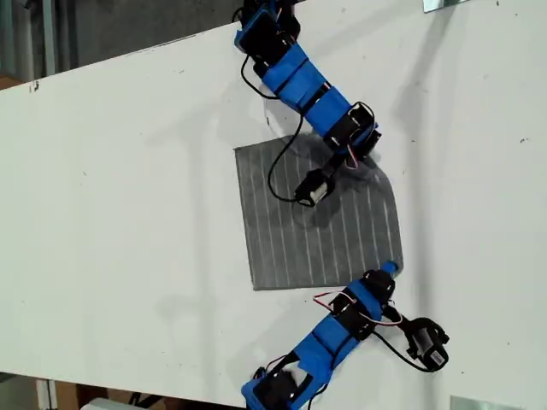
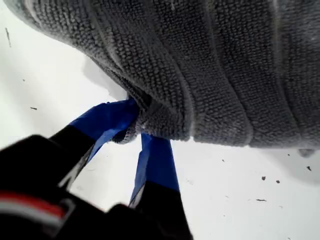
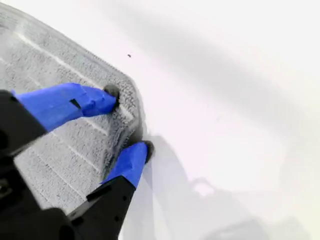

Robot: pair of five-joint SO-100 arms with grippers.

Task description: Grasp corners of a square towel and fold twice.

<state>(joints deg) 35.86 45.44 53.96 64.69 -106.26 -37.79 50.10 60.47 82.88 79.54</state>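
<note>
Grey towel [image 1: 316, 231] corners: my first gripper [image 2: 134, 131] jaws clench one (lifted), my second gripper [image 3: 131, 120] jaws straddle another.

The grey striped towel [image 1: 320, 218] lies mostly flat on the white table [image 1: 128, 213], one corner [image 1: 385, 175] apparently lifted.

The exterior view looks almost straight down from high up, taking in the white table [image 1: 128, 213], the whole grey towel [image 1: 316, 231] and both arms. The first wrist view sits very close and low, looking along my first end effector [image 2: 135, 125] at a bunched towel edge against the table. The second wrist view, also close, looks down along my second end effector [image 3: 127, 122] onto a towel corner [image 3: 127, 90]. All three views share the towel and table.
</note>
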